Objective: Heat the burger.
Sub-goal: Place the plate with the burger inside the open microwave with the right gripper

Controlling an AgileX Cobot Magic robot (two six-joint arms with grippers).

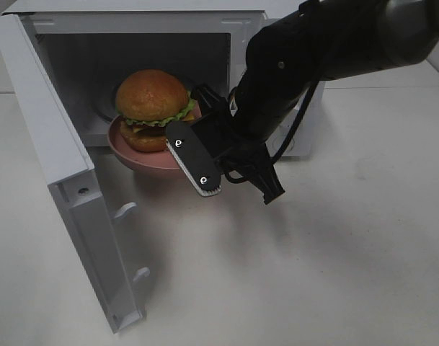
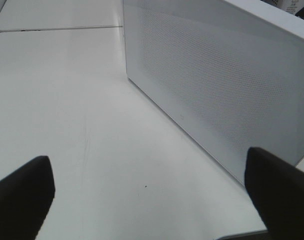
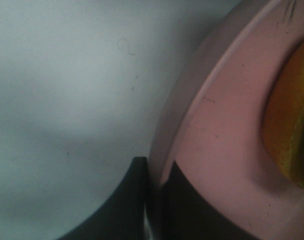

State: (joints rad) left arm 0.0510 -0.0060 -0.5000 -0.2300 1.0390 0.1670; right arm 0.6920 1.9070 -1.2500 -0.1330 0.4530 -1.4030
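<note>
The burger (image 1: 152, 101), with a glossy brown bun and green lettuce, sits on a pink plate (image 1: 129, 153) in the mouth of the open microwave (image 1: 248, 29). The plate's front part sticks out past the opening. My right gripper (image 1: 190, 137) is shut on the plate's right rim, reaching in from the right. The right wrist view shows the rim (image 3: 191, 100) pinched between the dark fingers (image 3: 127, 200), with the bun's edge (image 3: 286, 125) close by. My left gripper (image 2: 152, 200) is open and empty over the table, out of the high view.
The microwave door (image 1: 53, 158) stands swung open to the left, reaching toward the table's front. A white mesh-patterned panel of the microwave (image 2: 216, 90) stands just beyond my left gripper. Bare white tabletop (image 1: 334, 252) lies in front and to the right.
</note>
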